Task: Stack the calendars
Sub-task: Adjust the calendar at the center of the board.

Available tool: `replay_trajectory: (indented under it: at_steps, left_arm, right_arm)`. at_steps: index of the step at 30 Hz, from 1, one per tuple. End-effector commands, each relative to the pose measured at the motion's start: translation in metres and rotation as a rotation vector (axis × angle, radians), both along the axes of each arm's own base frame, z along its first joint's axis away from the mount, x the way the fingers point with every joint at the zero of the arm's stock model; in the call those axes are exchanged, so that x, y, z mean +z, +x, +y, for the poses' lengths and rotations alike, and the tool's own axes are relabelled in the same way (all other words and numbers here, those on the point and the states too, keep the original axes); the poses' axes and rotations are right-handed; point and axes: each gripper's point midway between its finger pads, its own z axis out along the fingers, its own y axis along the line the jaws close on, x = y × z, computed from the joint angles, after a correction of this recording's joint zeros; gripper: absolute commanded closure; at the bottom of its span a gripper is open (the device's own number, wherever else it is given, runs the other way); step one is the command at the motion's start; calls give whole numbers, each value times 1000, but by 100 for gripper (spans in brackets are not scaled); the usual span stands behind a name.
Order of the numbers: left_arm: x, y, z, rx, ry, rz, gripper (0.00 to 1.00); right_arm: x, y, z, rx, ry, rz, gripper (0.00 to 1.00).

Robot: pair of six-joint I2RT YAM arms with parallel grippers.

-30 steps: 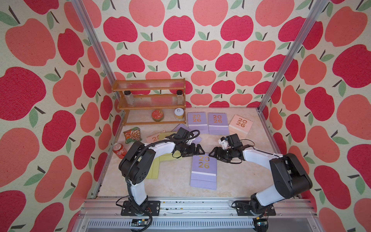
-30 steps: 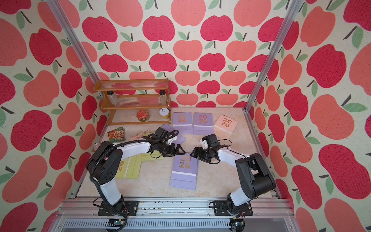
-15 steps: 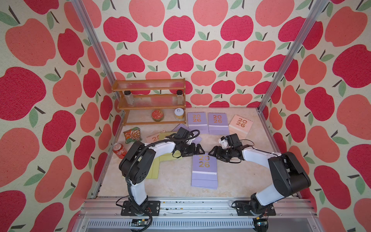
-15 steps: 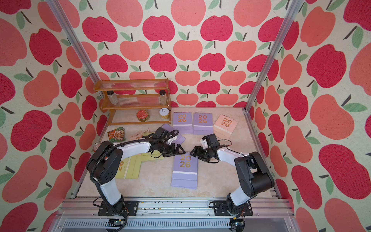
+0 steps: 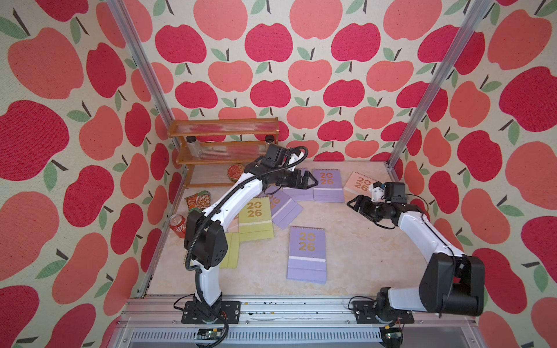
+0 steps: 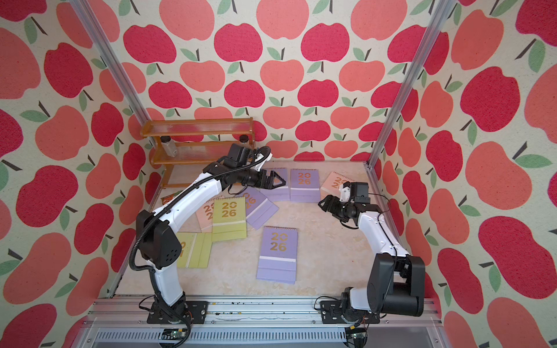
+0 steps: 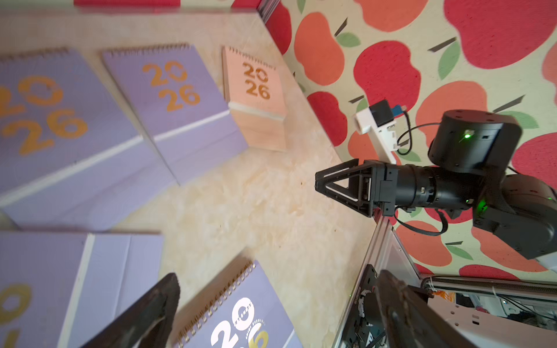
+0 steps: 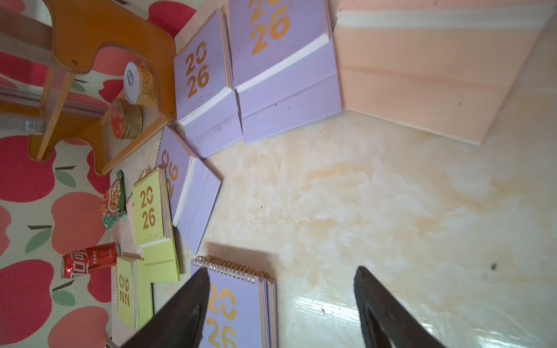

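The wooden rack [image 5: 223,141] in the back left corner carries a clear jar [image 5: 193,146] at the left end of its middle tier and a dark-lidded jar [image 5: 269,139] at the right end. On its lowest tier a red-lidded tin [image 5: 235,171] lies beside a yellow canister [image 8: 140,83]. A snack packet [image 5: 197,200] and a red soda can [image 5: 177,224], which is upright, are on the desk [image 5: 361,259] by the left wall.

Every calendar lies flat on the desk. The front lilac calendar [image 5: 307,254] sits mid-desk, its long axis front to back, its spiral edge toward the back wall and a second lilac edge showing beneath it. The back lilac calendar [image 5: 328,184] points the same way, touching a lilac neighbour [image 5: 301,195] on its left. The pink calendar [image 5: 358,183] lies skewed in the back right corner. The tilted lilac calendar [image 5: 286,208] aims its spiral back-left. It is partly under the yellow-green calendar [image 5: 255,218], which points straight back and overlaps a second pink calendar [image 6: 204,212]. A sideways yellow-green calendar [image 6: 196,250] lies front left, partly behind the left arm.

The left tool [image 5: 313,181] hangs over the lilac neighbour, fingers spread wide, pinching nothing. The right tool [image 5: 354,205] hovers above bare desk between the pink calendar and the front lilac calendar, fingers also spread, empty.
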Motion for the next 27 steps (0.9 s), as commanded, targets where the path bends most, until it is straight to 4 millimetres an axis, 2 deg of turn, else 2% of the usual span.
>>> replay_trajectory:
  at_steps: [1, 4, 7, 10, 12, 15, 18, 22, 27]
  left_arm:
    - [-25, 24, -23, -70, 11, 56, 1]
    - [-19, 57, -61, -119, -112, 57, 1]
    - [-21, 89, -86, -120, -262, 32, 1]
    - [-41, 121, -98, -59, -388, 63, 1]
    - [-53, 132, -107, -22, -436, 54, 0]
    - [-66, 137, -117, 6, -446, 35, 1]
    - [-74, 133, -125, 0, -445, 47, 0]
    - [-88, 125, -127, -17, -399, 69, 1]
    - [-103, 118, -129, -28, -368, 108, 0]
  right_arm:
    - [9, 8, -33, -37, -44, 7, 22]
    - [17, 26, -62, -101, -70, -13, 22]
    - [19, 47, -88, -166, -88, -43, 22]
    - [14, 68, -107, -212, -92, -60, 22]
    - [5, 80, -116, -234, -93, -49, 22]
    - [-4, 100, -123, -236, -72, -59, 22]
    - [-14, 121, -121, -202, -55, -67, 23]
    - [-15, 150, -117, -168, -42, -92, 23]
    - [-28, 184, -128, -207, -57, -62, 23]
